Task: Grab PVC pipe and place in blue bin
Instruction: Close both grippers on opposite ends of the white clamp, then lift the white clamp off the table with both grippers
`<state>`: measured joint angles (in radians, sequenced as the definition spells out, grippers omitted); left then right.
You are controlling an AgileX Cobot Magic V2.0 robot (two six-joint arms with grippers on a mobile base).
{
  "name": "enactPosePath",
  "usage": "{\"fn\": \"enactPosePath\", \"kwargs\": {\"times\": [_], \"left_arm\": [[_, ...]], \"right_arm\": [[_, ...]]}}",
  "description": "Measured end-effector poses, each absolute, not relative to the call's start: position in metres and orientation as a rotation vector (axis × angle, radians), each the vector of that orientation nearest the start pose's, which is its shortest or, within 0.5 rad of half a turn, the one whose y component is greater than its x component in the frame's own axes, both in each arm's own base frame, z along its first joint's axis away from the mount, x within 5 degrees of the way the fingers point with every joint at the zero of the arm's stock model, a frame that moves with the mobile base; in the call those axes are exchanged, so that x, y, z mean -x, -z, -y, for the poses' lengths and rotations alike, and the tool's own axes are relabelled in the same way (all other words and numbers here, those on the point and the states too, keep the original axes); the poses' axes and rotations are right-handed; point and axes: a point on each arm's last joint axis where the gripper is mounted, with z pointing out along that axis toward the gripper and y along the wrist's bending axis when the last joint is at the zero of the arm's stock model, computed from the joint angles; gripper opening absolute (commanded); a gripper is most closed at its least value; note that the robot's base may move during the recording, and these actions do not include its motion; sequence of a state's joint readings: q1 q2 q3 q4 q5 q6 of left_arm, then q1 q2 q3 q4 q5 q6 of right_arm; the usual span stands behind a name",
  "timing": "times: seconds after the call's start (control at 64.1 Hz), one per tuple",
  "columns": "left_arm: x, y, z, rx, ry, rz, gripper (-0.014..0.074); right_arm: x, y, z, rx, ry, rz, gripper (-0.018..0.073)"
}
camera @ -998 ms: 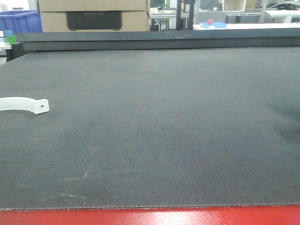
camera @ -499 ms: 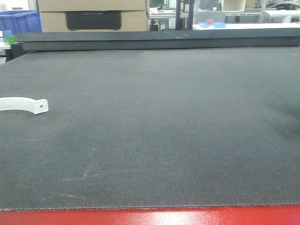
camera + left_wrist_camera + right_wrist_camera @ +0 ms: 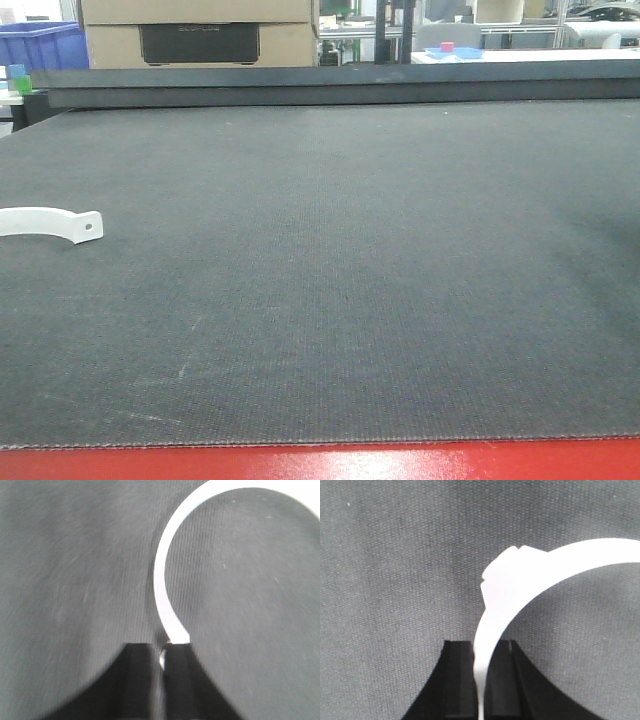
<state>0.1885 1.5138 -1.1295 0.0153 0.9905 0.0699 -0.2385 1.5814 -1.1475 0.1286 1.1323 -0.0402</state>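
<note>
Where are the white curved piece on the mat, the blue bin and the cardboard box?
white curved piece [image 3: 40, 221]: front view, middle of its arc.
blue bin [image 3: 45, 48]: front view, front wall.
cardboard box [image 3: 110, 45]: front view, front face.

One white clamp [image 3: 50, 222] lies at the mat's [image 3: 330, 300] left edge. The left gripper [image 3: 160, 652] pinches one white band [image 3: 160, 590], the right gripper [image 3: 481, 652] one white arc [image 3: 510, 590]. Past the far edge: one blue bin [image 3: 42, 45], two cardboard boxes [image 3: 110, 45].

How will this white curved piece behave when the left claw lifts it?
Probably light: the white curved piece is a thin strip. Likely springy, so the open arc may flex. Pinched at one end by the left claw, it could pivot.
</note>
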Motion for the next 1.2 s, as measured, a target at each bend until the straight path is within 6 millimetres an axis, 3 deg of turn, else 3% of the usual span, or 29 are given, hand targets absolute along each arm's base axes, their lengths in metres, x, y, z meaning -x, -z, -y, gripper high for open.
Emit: {"fn": "enactPosePath", "kwargs": {"times": [0.094,0.281,0.499,1.03,1.108,1.201], "left_arm": [[-0.305,-0.254,-0.060,0.146,-0.079,-2.898,0.0310],[-0.330,-0.227,-0.066,0.135,-0.086,-2.956,0.0286],[-0.342,-0.202,-0.068,0.134,-0.078,-3.011,0.0272],[-0.347,-0.196,-0.068,0.145,-0.055,-2.998,0.0217],[-0.347,-0.196,-0.068,0.146,-0.053,-2.997,0.0170],[-0.346,-0.195,-0.067,0.148,-0.049,-3.002,0.0018]], "right_arm": [[-0.288,-0.250,0.059,-0.374,-0.159,-3.007,-0.0167],[-0.288,-0.250,0.059,-0.374,-0.159,-3.007,-0.0167],[-0.288,-0.251,0.059,-0.374,-0.159,-3.003,-0.0167],[-0.289,-0.251,0.059,-0.374,-0.156,-2.991,-0.0167],[-0.289,-0.251,0.059,-0.374,-0.156,-2.991,-0.0167],[-0.289,-0.251,0.059,-0.374,-0.155,-2.989,-0.0167]]}}
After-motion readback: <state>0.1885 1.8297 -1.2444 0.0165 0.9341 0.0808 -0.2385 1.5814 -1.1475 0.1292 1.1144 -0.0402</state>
